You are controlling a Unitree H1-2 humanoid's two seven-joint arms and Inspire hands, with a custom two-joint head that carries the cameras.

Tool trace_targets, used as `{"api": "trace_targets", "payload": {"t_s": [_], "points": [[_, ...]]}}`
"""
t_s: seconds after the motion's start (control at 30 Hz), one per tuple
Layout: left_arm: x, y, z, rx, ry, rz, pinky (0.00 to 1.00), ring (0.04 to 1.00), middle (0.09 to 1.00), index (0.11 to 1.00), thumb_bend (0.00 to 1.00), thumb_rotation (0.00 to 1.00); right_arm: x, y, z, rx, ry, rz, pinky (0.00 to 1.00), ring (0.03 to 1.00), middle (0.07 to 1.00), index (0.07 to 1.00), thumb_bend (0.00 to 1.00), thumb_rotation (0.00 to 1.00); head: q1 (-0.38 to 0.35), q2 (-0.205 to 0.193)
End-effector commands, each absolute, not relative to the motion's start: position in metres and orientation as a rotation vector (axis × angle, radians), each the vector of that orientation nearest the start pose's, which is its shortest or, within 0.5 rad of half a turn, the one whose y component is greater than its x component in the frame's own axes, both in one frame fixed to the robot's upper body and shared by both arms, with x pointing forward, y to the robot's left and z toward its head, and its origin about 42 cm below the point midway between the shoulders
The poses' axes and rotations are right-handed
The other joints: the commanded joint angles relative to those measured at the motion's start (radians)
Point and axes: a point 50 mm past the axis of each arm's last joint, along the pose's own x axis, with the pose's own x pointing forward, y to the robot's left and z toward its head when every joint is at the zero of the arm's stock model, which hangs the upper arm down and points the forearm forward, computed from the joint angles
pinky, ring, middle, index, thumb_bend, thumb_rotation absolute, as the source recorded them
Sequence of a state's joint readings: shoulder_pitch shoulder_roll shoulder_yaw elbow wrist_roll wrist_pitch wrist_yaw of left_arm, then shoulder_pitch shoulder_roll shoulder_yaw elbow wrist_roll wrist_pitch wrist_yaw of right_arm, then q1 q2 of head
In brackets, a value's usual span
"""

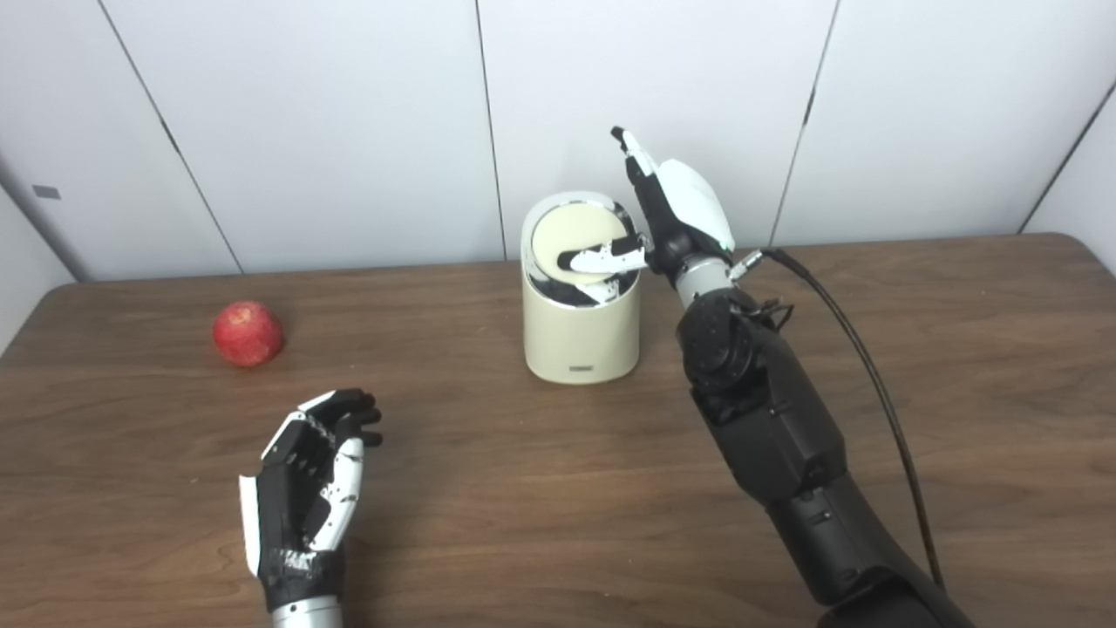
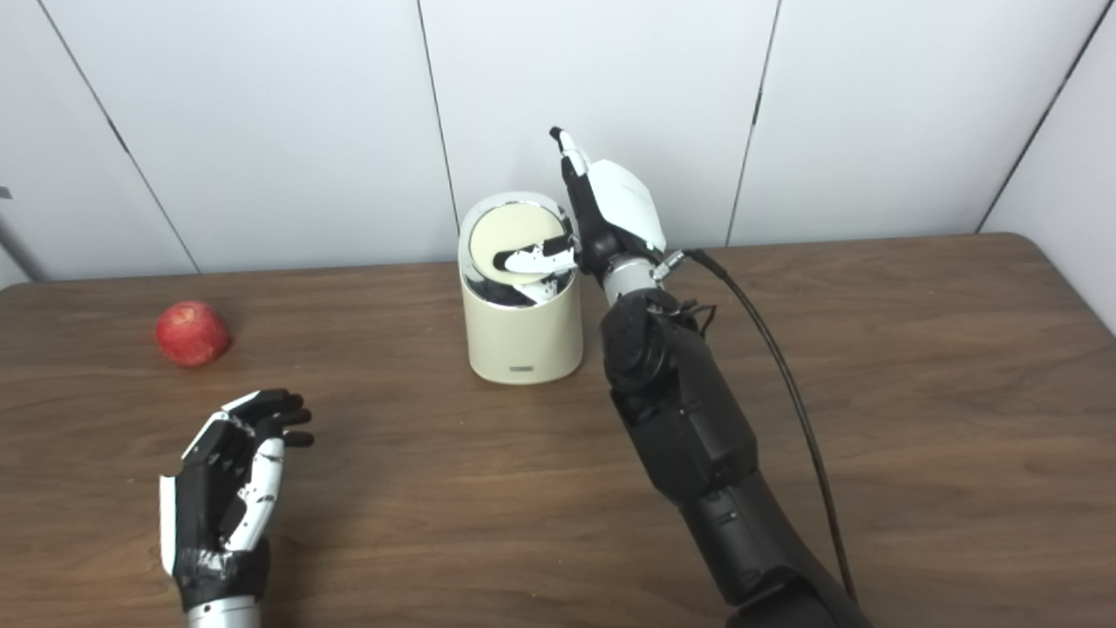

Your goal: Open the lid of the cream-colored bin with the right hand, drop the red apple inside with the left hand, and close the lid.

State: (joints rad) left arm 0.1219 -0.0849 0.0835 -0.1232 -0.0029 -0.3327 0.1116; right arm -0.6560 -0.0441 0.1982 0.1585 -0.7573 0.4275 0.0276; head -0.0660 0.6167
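Note:
The cream-colored bin (image 1: 580, 340) stands at the middle back of the table. Its round lid (image 1: 575, 234) is shut, and dark reflections show in the chrome rim along its near edge. My right hand (image 1: 678, 212) is at the bin's right rim, fingers pointing up and apart, with its thumb (image 1: 606, 257) lying across the lid. It grips nothing. The red apple (image 1: 248, 333) rests on the table far to the left, untouched. Below and right of the apple, my left hand (image 1: 307, 478) hovers palm-inward near the front, its fingers loosely curled and empty.
The brown wooden table (image 1: 523, 488) has rounded back corners and meets a white panelled wall. A black cable (image 1: 859, 349) runs from the right wrist down along the forearm.

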Motion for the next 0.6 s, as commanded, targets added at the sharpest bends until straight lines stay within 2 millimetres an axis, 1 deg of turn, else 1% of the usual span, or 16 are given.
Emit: {"api": "trace_targets", "payload": {"t_s": [0.0,0.3,0.37,0.47,0.57], "points": [[0.2328,0.2229,0.1104,-0.065,-0.306,0.252,0.54,0.621,0.642,0.629,0.26,0.29,0.4500,-0.1674,0.2325,-0.950,-0.022,-0.061,0.85,0.917,0.964,0.980,0.85,0.07,0.001,0.001],[0.2337,0.2216,0.1103,-0.059,-0.310,0.242,0.54,0.627,0.649,0.635,0.26,0.32,0.4493,-0.1707,0.2312,-0.958,-0.024,-0.070,0.83,0.903,0.952,0.967,0.86,0.06,0.003,-0.002],[0.2339,0.2210,0.1107,-0.073,-0.306,0.241,0.54,0.630,0.651,0.635,0.27,0.32,0.4493,-0.1712,0.2314,-0.961,-0.022,-0.070,0.83,0.900,0.951,0.968,0.86,0.07,0.004,-0.003],[0.2345,0.2209,0.1108,-0.082,-0.312,0.235,0.54,0.631,0.652,0.636,0.26,0.29,0.4488,-0.1718,0.2315,-0.960,-0.023,-0.067,0.83,0.903,0.950,0.971,0.86,0.06,0.004,-0.004],[0.2353,0.2210,0.1105,-0.085,-0.314,0.235,0.54,0.632,0.653,0.636,0.27,0.28,0.4482,-0.1721,0.2316,-0.953,-0.018,-0.066,0.81,0.902,0.952,0.973,0.87,0.07,0.003,-0.003]]}}
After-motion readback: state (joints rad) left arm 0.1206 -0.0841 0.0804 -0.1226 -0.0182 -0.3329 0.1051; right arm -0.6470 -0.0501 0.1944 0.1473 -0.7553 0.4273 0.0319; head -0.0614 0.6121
